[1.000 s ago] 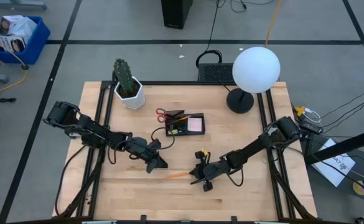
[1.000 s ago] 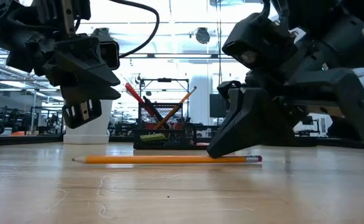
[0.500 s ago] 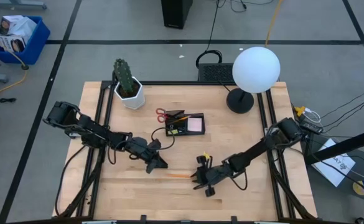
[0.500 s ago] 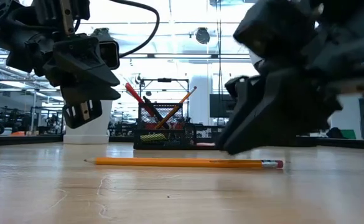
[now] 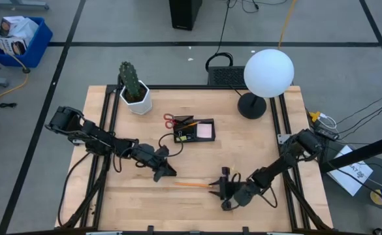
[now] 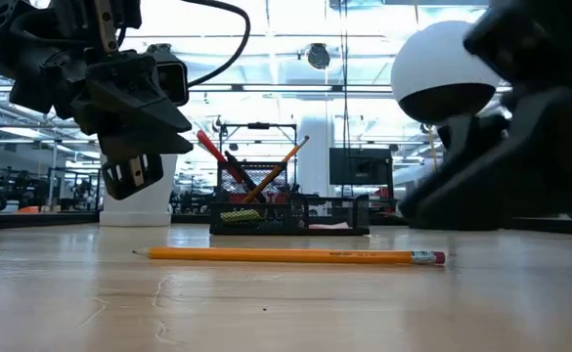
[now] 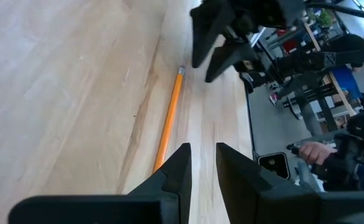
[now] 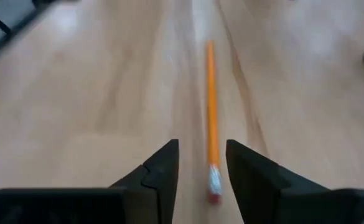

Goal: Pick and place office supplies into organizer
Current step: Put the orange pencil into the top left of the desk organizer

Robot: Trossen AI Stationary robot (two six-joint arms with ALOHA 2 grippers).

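Note:
An orange pencil [image 5: 192, 185] lies flat on the wooden table, its eraser end [image 8: 214, 185] toward the right. My right gripper [image 5: 221, 188] stands open just beyond that end, one finger on either side of the eraser and apart from it. My left gripper [image 5: 170, 172] hovers above the table near the pencil's point, a narrow gap between its fingers [image 7: 202, 163] and nothing in it. The black organizer [image 5: 194, 130] stands farther back. It holds red-handled scissors [image 5: 170, 119], a pencil and a pink pad [image 5: 206, 130].
A white pot with a cactus [image 5: 136, 98] stands at the far left. A lamp with a white globe [image 5: 269, 73] and a black base [image 5: 251, 106] stands at the far right. Bare wood lies between the pencil and the organizer.
My right gripper has opened beside the pencil near its eraser end. It has drawn back toward the table's right and near edges. Before that, the pencil slid a little toward the right. It now lies flat and free on the table.

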